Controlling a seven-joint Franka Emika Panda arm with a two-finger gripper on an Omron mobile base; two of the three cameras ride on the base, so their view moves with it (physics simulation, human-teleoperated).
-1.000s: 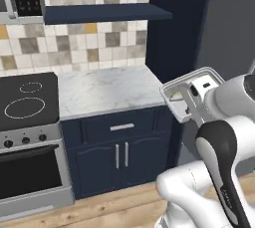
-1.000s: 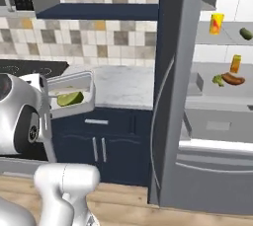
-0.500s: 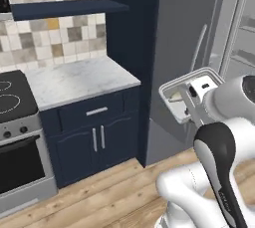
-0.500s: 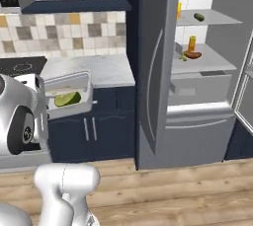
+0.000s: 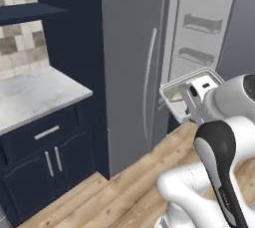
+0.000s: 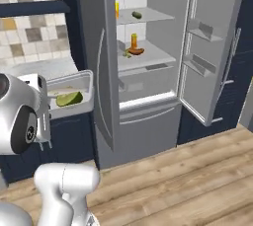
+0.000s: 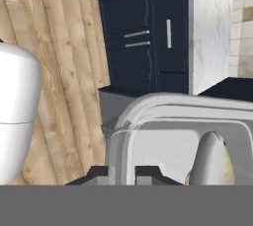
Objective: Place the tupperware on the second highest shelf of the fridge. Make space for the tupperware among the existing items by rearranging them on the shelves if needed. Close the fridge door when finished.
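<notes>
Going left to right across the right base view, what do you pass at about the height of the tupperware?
The tupperware in the gripper → the fridge's open left door → the open fridge interior with its drawer front → the open right door.

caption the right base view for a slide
Pincer shut on tupperware, carried toward the open fridge.

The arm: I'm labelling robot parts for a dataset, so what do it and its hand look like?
The arm has glossy white rounded links with dark charcoal joints. The hand carries two small dark fingers on a pale grey body. No cables are visible, but there is lettering on the arm's dark panel.
</notes>
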